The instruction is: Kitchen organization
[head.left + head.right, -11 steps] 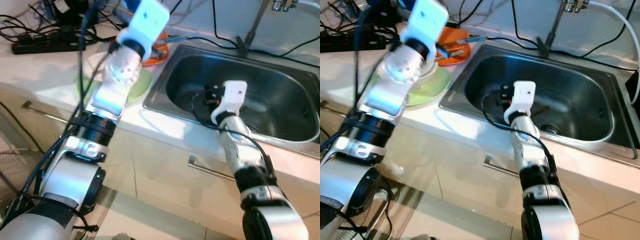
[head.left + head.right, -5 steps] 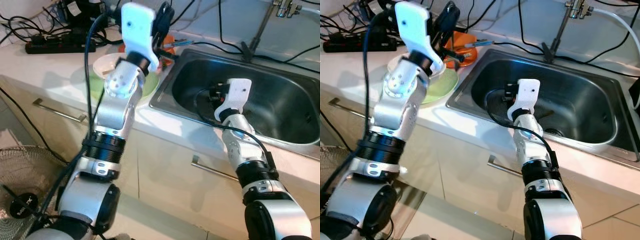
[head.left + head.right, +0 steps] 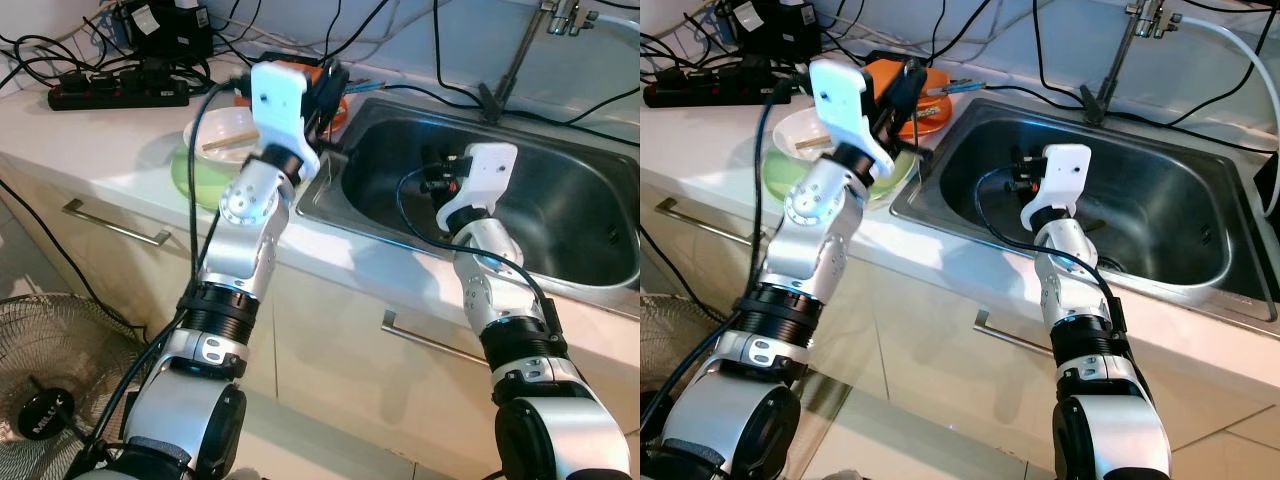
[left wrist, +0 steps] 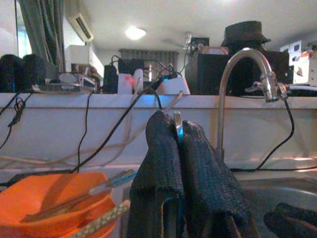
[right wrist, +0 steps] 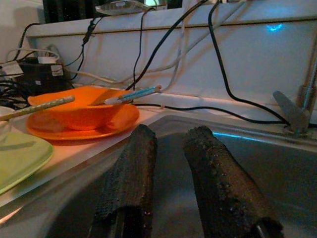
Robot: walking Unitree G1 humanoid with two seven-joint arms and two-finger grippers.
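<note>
My left gripper (image 3: 328, 92) hovers over the counter edge at the sink's left rim, shut on a thin metal utensil (image 4: 178, 127) that pokes up between its fingers. Just behind it sit an orange bowl (image 5: 81, 106) on an orange plate (image 5: 74, 130), with chopsticks (image 5: 132, 94) resting in the bowl. A white bowl (image 3: 225, 130) stands on a green plate (image 3: 197, 178) to the left. My right gripper (image 3: 432, 178) hangs above the steel sink (image 3: 560, 210), open, with nothing between its fingers (image 5: 130, 173).
A faucet (image 4: 229, 94) rises behind the sink, with cables trailing along the back wall. A black power strip (image 3: 110, 95) lies on the counter at the far left. Cabinet handles (image 3: 115, 225) run below the counter, and a fan (image 3: 45, 400) stands on the floor at the left.
The camera has pulled back. My left arm swung from above the dishes down toward the sink's left rim. The right gripper stayed over the sink, rising a little.
</note>
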